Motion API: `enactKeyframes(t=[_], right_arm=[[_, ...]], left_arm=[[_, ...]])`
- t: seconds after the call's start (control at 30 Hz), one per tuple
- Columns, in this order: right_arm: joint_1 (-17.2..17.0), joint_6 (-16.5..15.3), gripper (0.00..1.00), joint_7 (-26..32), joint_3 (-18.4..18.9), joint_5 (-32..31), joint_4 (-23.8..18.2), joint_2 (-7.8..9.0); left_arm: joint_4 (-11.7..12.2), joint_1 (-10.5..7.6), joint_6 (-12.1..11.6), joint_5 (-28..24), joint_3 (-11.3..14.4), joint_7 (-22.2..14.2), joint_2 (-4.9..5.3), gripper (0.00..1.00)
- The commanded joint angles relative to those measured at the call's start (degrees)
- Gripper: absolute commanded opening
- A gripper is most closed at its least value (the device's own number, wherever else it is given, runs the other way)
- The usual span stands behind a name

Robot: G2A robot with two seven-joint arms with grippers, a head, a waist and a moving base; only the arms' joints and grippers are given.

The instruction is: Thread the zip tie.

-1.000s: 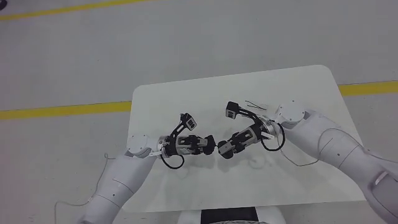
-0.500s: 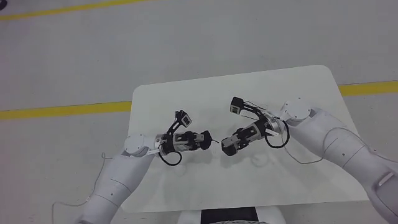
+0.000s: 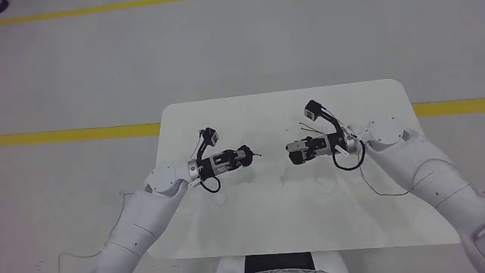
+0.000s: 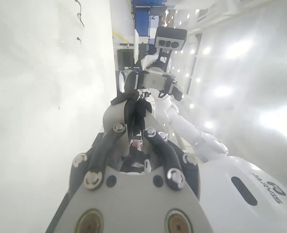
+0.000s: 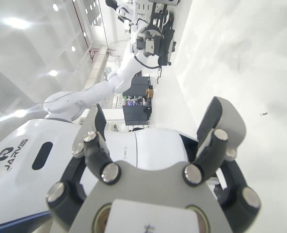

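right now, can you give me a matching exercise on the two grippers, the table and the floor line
Things:
1. left gripper
2. right gripper
3. table
4. floor line

States:
a. yellow
b. open, holding nothing
c. shut on the zip tie
d. white

Pairs: 1-c, 2-b, 3-d, 4-a

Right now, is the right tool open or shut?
Open. In the right wrist view the right tool has its pads wide apart, with nothing between them.
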Motion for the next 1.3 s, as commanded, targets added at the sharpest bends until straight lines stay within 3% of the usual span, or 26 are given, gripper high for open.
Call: enactKeyframes(t=[0.0, 0.23, 0.33, 0.67, 0.73, 0.83, 1.27], right_arm=[[0.1, 0.0, 1.0, 0.3, -0.1, 0.1, 0.1, -0.02], [0.1, 0.0, 1.0, 0.3, -0.1, 0.1, 0.1, -0.02], [0.1, 0.0, 1.0, 0.3, -0.1, 0.1, 0.1, -0.02], [0.1, 0.0, 1.0, 0.3, -0.1, 0.1, 0.1, -0.02], [0.1, 0.0, 1.0, 0.3, -0.1, 0.1, 0.1, -0.02], [0.1, 0.0, 1.0, 0.3, -0.1, 0.1, 0.1, -0.02], [0.1, 0.0, 1.0, 0.3, -0.1, 0.1, 0.1, -0.02]], left_arm=[[0.1, -0.03, 0.0, -0.2, 0.0, -0.1, 0.0, 0.0], [0.1, -0.07, 0.1, 0.3, 0.0, 0.3, 0.01, 0.0], [-2.8, 0.5, 0.0, 6.6, -0.6, 5.7, 0.11, 0.0], [-12.3, 6.62, 0.0, 23.1, -5.5, 19.0, 0.31, 0.0], [-13.8, 7.62, 0.0, 29.1, -5.9, 22.6, 0.38, 0.0], [-15.9, 8.92, 0.0, 31.0, -5.6, 26.3, 0.28, 0.0], [-16.1, 8.99, 0.0, 31.3, -5.9, 27.9, 0.25, 0.0]])
